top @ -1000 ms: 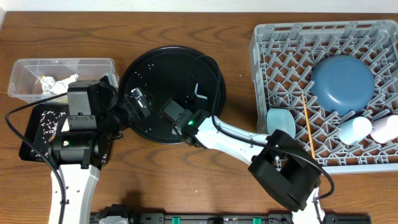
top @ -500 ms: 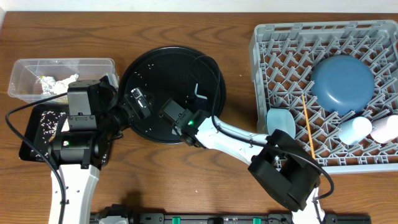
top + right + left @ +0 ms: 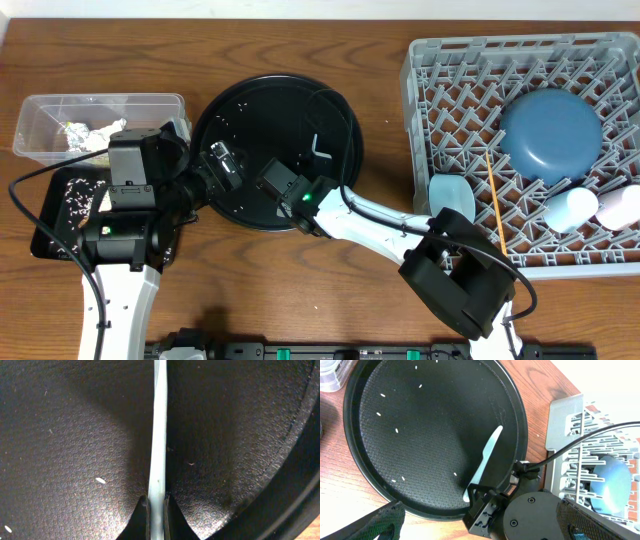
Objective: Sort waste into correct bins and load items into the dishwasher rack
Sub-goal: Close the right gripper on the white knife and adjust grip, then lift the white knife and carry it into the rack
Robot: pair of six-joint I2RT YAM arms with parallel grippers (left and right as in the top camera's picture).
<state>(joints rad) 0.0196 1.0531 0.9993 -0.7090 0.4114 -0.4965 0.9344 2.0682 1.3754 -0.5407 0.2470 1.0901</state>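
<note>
While the white knife (image 3: pixel 159 435) is the only dish outside it, the dishwasher rack (image 3: pixel 412 100) fills the table's 3 o'clock side.
- Rack load: blue plate (image 3: pixel 550 135) dome-up at the rack's 1 o'clock. Light blue bowl (image 3: pixel 450 195) at 8 o'clock. Pale blue cup (image 3: pixel 570 210) and pink cup (image 3: pixel 620 208) at 4 o'clock, lying on their sides. Chopstick (image 3: pixel 494 200) runs along a lane between pegs, probably so it cannot roll.
- Round black tray (image 3: pixel 240 105), table centre. A few stray rice grains (image 3: pixel 400 430) lie on its floor.
- Clear tub (image 3: pixel 100 98), 10 o'clock: tissue and wrapper (image 3: pixel 85 135) inside, so dry waste looks sorted.
- Shallow black tray (image 3: pixel 45 240), 8 o'clock, under the left arm: scattered rice on it.
- Right gripper (image 3: pixel 156 505): fingers pressed together on the knife's near end, the knife standing on edge between them. A thin edge-on pinch like this suits lifting it off the flat floor.
- Left gripper (image 3: pixel 218 163): jaws spread wide, holding nothing, hovering at the round tray's 8 o'clock rim. My guess is it waits clear of the other arm.
- Judgement: knife to rack is the step in hand.
</note>
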